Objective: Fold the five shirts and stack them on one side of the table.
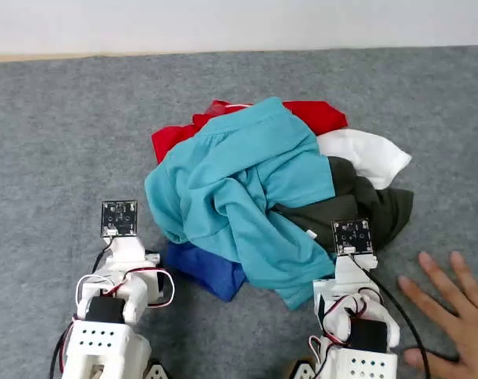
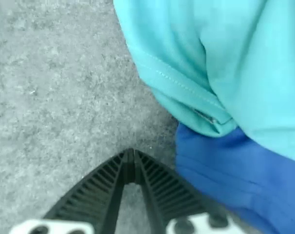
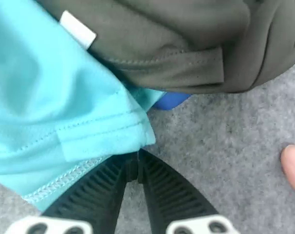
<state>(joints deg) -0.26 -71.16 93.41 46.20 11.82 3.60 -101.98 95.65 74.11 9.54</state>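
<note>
R claw point(image 3: 138, 161), teal shirt point(image 3: 45, 102) at tip

We see the red shirt point(image 1: 176, 136) mostly covered by the teal shirt point(image 1: 247, 189), the blue shirt point(image 1: 211, 272) largely under it, the white shirt point(image 1: 365, 154) partly buried, the dark shirt point(image 1: 381, 209) partly overlapped.

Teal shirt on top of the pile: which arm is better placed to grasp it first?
Probably the right: the right pincer, shut, sits at the hem of the teal shirt; the left pincer, also shut, is over bare carpet.
</note>
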